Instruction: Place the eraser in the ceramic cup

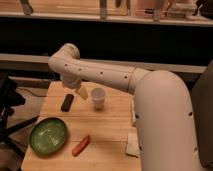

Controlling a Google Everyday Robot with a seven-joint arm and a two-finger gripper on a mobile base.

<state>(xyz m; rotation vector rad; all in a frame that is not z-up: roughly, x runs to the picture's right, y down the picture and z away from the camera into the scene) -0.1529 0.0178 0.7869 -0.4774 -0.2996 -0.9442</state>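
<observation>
The black eraser (67,102) lies flat on the wooden table (110,125), on its left side. The small white ceramic cup (98,98) stands upright to the right of the eraser. My gripper (80,91) hangs at the end of the white arm (105,75), well above the table between the eraser and the cup. It holds nothing that I can see.
A wide green bowl (48,135) sits at the front left. An orange stick (80,145) lies to its right. A pale block (132,145) lies at the front right, partly behind my arm. Black chair parts (7,102) stand left of the table.
</observation>
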